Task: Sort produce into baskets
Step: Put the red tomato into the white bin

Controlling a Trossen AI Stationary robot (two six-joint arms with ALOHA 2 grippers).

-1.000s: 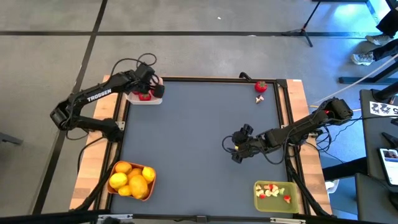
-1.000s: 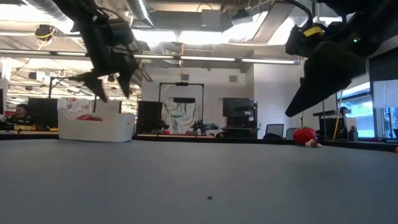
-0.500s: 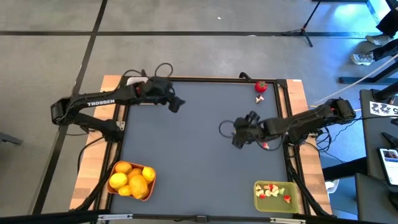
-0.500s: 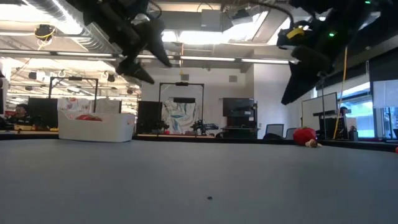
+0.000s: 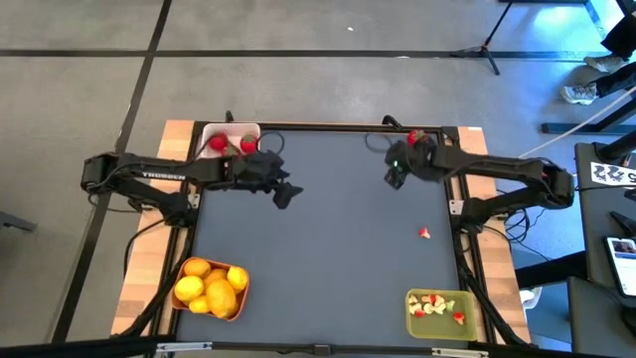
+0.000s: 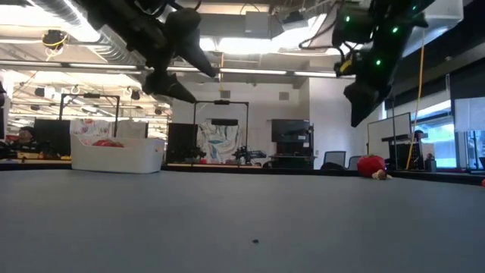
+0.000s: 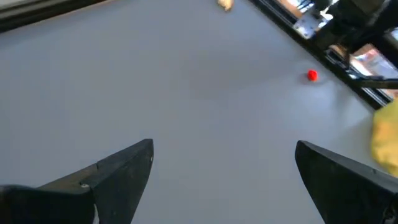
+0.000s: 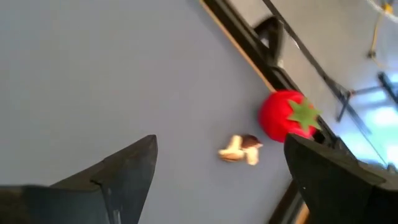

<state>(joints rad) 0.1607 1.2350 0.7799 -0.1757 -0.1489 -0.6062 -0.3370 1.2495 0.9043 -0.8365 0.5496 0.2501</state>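
Observation:
My left gripper (image 5: 284, 192) is open and empty above the mat, right of the white basket (image 5: 231, 139), which holds red tomatoes (image 5: 218, 143). My right gripper (image 5: 396, 171) is open and empty near the far right corner. In the right wrist view, a red tomato with a green top (image 8: 288, 116) and a small pale bit (image 8: 240, 150) lie on the mat just ahead of its fingers. A tiny red bit (image 5: 424, 234) lies on the mat at the right. The orange basket (image 5: 181, 270) holds lemons and oranges. The olive-green basket (image 5: 409, 316) holds small bits.
A raised dark frame (image 5: 459, 199) and wooden borders edge the mat. The middle of the mat (image 5: 328, 239) is bare. Cables loop near the far edge behind both wrists. The low view shows the white basket (image 6: 117, 155) far left and the tomato (image 6: 370, 165) far right.
My left gripper has left the white basket and gone toward the table's right and near edges, out over the mat. My right gripper has swung from the mat's middle right toward the far edge, up to the tomato in the corner. The red bit shows where that arm stood.

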